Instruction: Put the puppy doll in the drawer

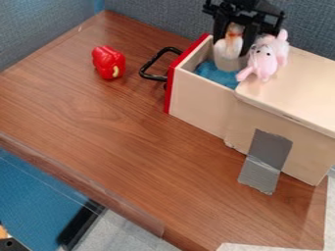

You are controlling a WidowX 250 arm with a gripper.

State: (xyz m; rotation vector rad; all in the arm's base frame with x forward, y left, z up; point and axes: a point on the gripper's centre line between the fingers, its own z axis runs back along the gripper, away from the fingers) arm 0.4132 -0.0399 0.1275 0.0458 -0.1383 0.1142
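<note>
At the nearest edge, a blue surface (pixel 39 196) and grey flooring (pixel 128 233) show below the brown wooden table (pixel 131 147). Further in, 1 strip of grey tape (pixel 262 159) runs from the side of the pale wooden box (pixel 294 142) down onto the tabletop. The drawer (pixel 200 98) stands pulled out from the box towards the left of the view, with its red front panel (pixel 171 93) and 1 black handle (pixel 152 61) facing away from the box. Blue material (pixel 210 72) lies inside it. To the left of the handle, well apart from it, 1 shiny red pepper (pixel 108 62) with a yellow-green stem rests on the table. On top of the box, at the edge beside the drawer opening, sits 1 pink plush toy (pixel 264 61). The black gripper (pixel 231 51) hangs over the open drawer, its 2 fingers clamped on the whitish puppy doll (pixel 227 48), which is upright at the opening; I cannot tell whether it touches the blue material. Behind everything stand blue-grey partitions (pixel 157 19)
</note>
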